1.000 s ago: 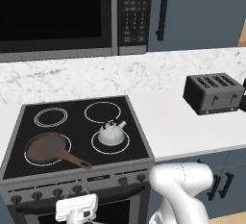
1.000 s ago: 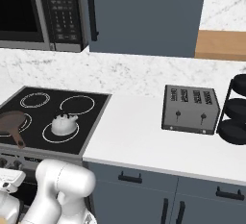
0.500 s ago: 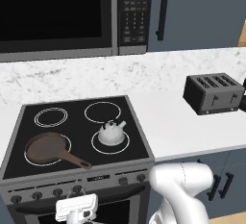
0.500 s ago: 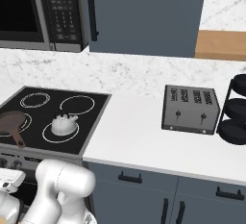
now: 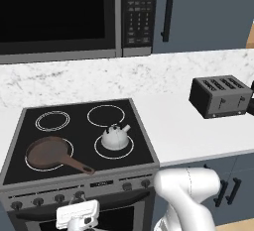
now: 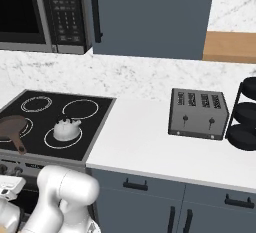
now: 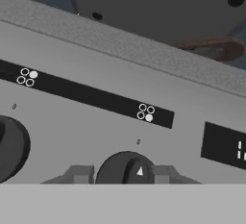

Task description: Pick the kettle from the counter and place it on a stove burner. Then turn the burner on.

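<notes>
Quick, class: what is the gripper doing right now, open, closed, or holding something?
Gripper: closing around a stove knob, fingers either side of it.

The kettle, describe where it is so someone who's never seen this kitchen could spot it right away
Find the black glass stove set into the white counter under the microwave. The kettle sits on the front right burner, a wide thin white ring. It is the small silvery-white dome with a black arched handle and short spout, unlike the flat brown frying pan on the front left burner.

kettle (image 5: 115, 138) and pan (image 5: 49, 153) crowd front burners, rear burners (image 5: 105, 115) open
</notes>
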